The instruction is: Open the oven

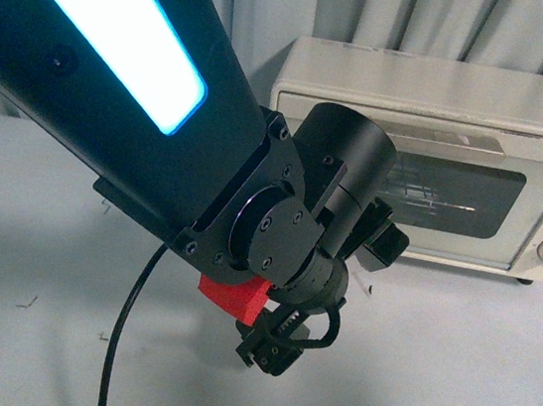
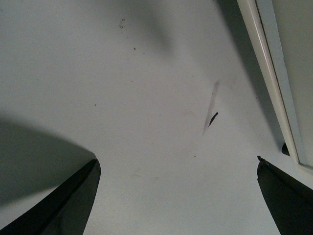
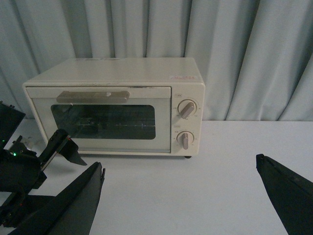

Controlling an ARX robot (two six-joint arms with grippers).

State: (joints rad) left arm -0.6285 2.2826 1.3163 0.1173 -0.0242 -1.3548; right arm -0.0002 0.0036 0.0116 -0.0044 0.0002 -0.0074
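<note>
The small cream-white boxy toaster oven [image 1: 454, 187] is sitting on a white table [image 3: 220, 171], backed against a grey pleated curtain [image 3: 244, 49], its glass-windowed door [image 3: 100, 120] shut. A silver bar handle [image 3: 93, 96] is running along the door's top edge, with two round knobs [image 3: 187, 108] beside it. The left arm's black claw [image 2: 177, 160] is hanging low near the oven's front lower corner, on the side away from the knobs, fingers spread wide and gripping nothing. The right claw [image 3: 179, 160], well apart from the oven, is gaping empty too. For a clean opening, the left claw is likely needing to rise to the bar, close squarely on its middle, then pull outward and down in an arc, lest the oven slide.
</note>
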